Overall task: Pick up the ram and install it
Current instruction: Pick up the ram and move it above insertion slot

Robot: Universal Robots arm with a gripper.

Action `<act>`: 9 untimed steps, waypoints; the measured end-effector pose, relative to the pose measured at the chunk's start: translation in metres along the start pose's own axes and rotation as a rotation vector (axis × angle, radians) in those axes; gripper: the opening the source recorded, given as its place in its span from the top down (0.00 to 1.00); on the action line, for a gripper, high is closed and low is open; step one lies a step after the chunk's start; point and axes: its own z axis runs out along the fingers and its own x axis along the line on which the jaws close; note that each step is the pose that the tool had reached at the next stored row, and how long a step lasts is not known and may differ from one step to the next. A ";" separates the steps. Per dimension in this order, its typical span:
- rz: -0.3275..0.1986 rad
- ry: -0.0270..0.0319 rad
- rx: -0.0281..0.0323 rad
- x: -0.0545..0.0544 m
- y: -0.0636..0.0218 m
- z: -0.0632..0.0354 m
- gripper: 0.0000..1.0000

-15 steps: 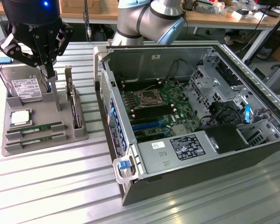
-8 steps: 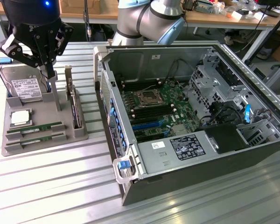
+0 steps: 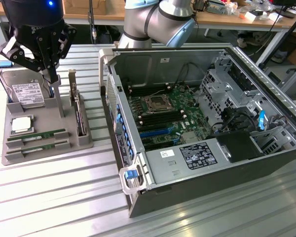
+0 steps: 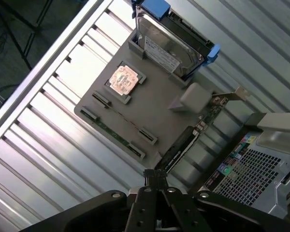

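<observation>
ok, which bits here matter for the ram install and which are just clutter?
Job: black gripper; thin green ram sticks in grey plastic tray; green motherboard in open metal computer case.
Lying about: silver hard drive; square silver processor chip; upright expansion card.

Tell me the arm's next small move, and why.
Probably shift the end effector across the grey tray until it is above the ram. It hangs shut and empty over the tray's far side, near the hard drive, while both ram sticks lie untouched in their slots at the tray's edge nearest the exterior camera.
</observation>
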 end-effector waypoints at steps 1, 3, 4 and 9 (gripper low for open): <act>-0.011 0.0006 0.0002 0.000 0.0000 0.0000 0.90; -0.023 0.0012 0.0005 0.000 0.0000 0.0000 0.90; -0.028 0.0014 0.0006 0.000 0.0000 0.0000 0.90; -0.059 0.0035 0.0017 0.000 0.0000 0.0001 0.90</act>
